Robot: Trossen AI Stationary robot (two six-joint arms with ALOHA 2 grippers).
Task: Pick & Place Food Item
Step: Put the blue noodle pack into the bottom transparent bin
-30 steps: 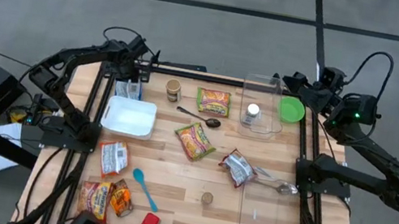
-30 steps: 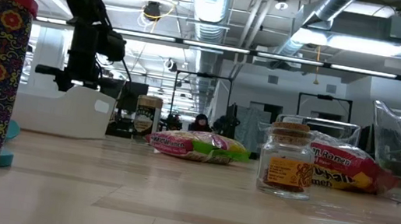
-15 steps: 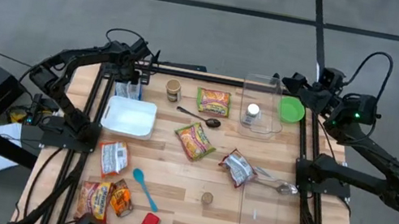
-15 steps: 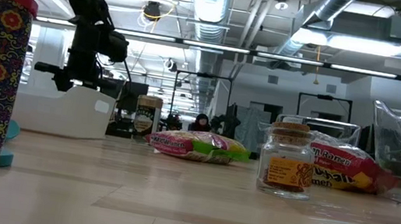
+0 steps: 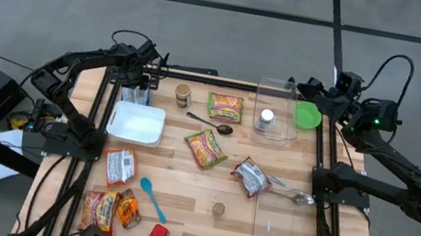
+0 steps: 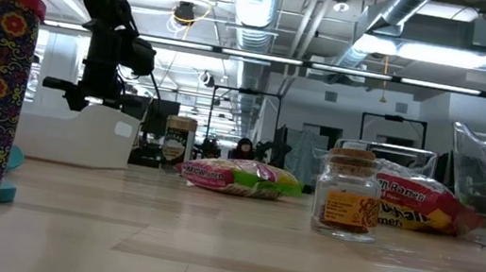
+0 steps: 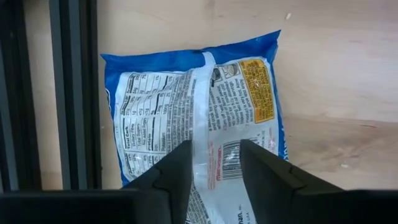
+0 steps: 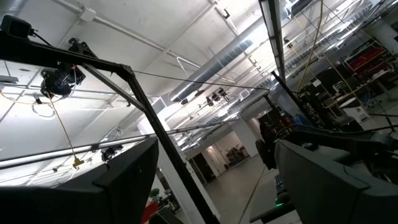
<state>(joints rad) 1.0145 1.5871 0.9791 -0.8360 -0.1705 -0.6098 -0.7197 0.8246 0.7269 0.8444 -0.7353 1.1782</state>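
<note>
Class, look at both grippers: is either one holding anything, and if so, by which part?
Nothing is held. The left gripper hangs open over the blue-and-white food packet lying on the table. The right gripper, open, points up at the ceiling.

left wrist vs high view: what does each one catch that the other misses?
Only the left wrist view: the nutrition-facts print and barcode on the blue snack packet, and the left pincer open with a finger on either side of the packet's centre seam.

Only the high view: the rest of the table, with the white bin, the clear container, the green bowl, and the right pincer waiting at the far right corner.

Both: the packet lying flat by the table's black frame rail, under the left arm.
</note>
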